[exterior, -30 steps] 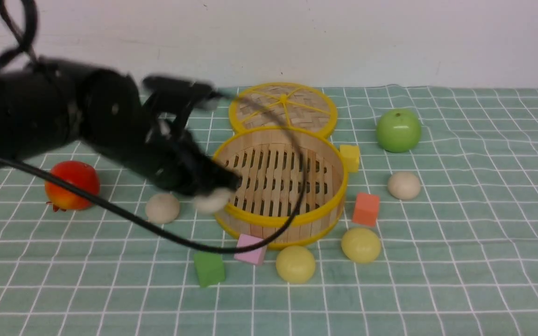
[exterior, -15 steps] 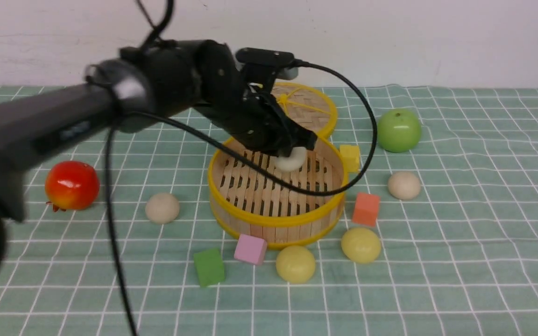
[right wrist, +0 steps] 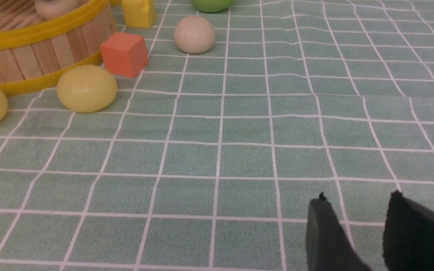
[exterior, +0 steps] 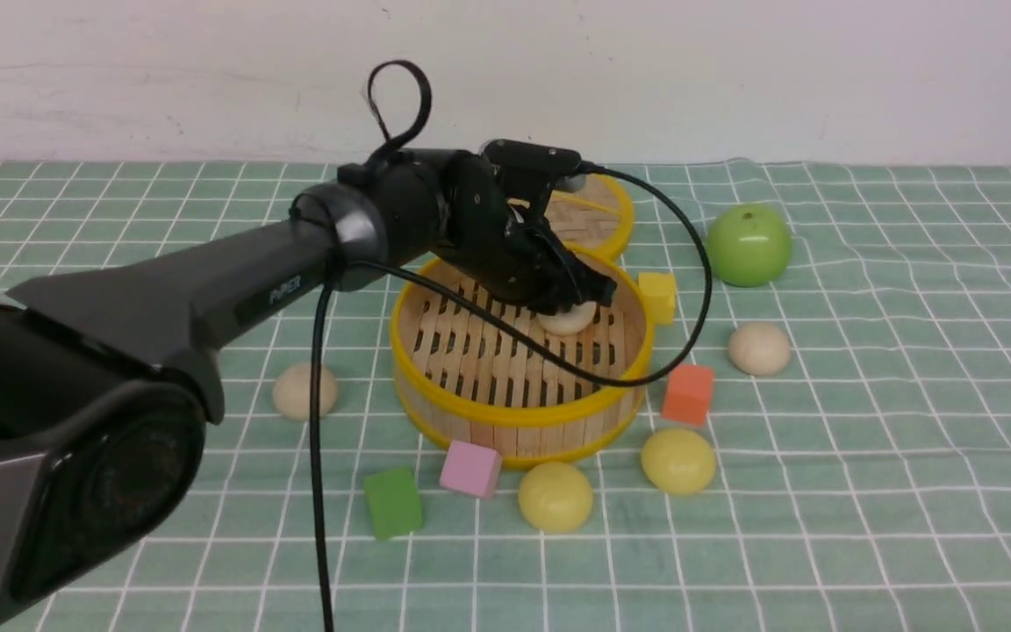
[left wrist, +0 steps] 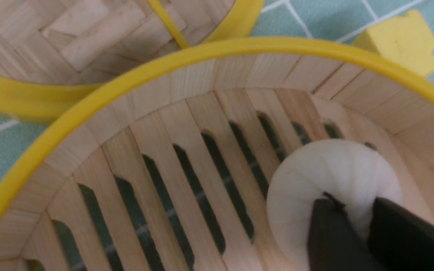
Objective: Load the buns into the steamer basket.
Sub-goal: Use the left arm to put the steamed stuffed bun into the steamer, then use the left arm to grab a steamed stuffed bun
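Left claw (exterior: 580, 298) is down inside the steamer basket (exterior: 519, 417), tips right on top of a white bun (exterior: 569, 319) that sits on the slats at about 2 o'clock. There's a thin gap between the tips, but I honestly can't tell if it's pinching the bun or just touching it. Going around the basket on the tabletop (exterior: 865, 527): one beige bun (exterior: 304, 391) at 9 o'clock, another beige bun (exterior: 759, 348) at 3, a yellow bun (exterior: 555, 497) at 6 and a second yellow bun (exterior: 678, 460) at 4, while the right claw (right wrist: 358, 195) hangs low over the tabletop, tips spread, nothing in it.
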Motion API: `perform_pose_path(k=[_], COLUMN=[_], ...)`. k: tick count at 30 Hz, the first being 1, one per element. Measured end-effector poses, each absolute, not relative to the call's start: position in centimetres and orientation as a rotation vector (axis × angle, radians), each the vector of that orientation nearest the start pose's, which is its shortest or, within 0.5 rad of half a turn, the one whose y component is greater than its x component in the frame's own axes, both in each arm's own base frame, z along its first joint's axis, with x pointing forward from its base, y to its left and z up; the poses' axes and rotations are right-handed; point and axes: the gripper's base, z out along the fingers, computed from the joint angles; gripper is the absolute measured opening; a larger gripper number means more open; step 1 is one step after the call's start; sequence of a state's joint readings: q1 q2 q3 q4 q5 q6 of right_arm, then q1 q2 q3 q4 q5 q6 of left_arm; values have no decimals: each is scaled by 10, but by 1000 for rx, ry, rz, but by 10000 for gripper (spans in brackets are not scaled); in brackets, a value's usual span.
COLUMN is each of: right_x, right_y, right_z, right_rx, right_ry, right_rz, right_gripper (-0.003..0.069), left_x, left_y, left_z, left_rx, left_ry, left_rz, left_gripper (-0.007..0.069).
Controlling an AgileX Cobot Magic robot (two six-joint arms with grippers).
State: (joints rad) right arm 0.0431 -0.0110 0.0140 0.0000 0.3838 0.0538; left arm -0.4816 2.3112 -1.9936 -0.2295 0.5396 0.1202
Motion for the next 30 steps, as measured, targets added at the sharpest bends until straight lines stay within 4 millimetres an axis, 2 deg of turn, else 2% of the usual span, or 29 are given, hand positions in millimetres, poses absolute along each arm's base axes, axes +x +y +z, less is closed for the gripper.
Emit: perform_pose_path(k=[3,5,7,9,10,11,12,13,16,17,18,19,20,21,23,24,26,30], right_x=[52,52,52,52,52,52,52,52,52,52,52,52,52,52,52,52,52,52], right_y=[2,2,2,2,2,2,2,2,2,2,2,2,2,2,2,2,2,2], right_z=[175,175,175,175,175,175,175,175,175,175,175,175,175,175,175,175,175,175], right_rx=[10,10,10,10,10,10,10,10,10,10,10,10,10,10,10,10,10,10], right_ry=[1871,1871,1871,1871,1871,1871,1871,1871,1871,1871,1871,1871,1871,1871,1871,1871,1871,1871], right_rz=[67,67,67,67,67,67,67,67,67,67,67,67,67,67,67,67,67,67], right_gripper=[240,240,240,240,240,240,240,240,240,240,240,240,240,240,240,240,240,240], left_x=[463,453,440,421,416,398,396,384,367,361,360,360,360,360,368,369,380,393], left_y=[-255,-251,-245,-235,-232,-220,-218,-207,-180,-167,-157,-153,-138,-136,-109,-107,-87,-77], left_z=[224,251,278,315,320,342,344,349,334,319,310,305,290,287,270,269,261,251], left_rx=[531,549,569,557,550,536,536,535,528,519,501,493,456,451,316,306,199,159], left_ry=[2294,2300,2312,2326,2344,2361,2359,2389,2484,2542,2574,2590,2639,2650,2708,2713,2712,2664], left_rz=[-426,-436,-434,-438,-438,-430,-426,-392,-294,-251,-225,-214,-184,-180,-165,-165,-170,-171], left_gripper=[314,412,437,421,405,339,328,250,85,15,-11,-14,-14,-14,-14,-14,-14,10])
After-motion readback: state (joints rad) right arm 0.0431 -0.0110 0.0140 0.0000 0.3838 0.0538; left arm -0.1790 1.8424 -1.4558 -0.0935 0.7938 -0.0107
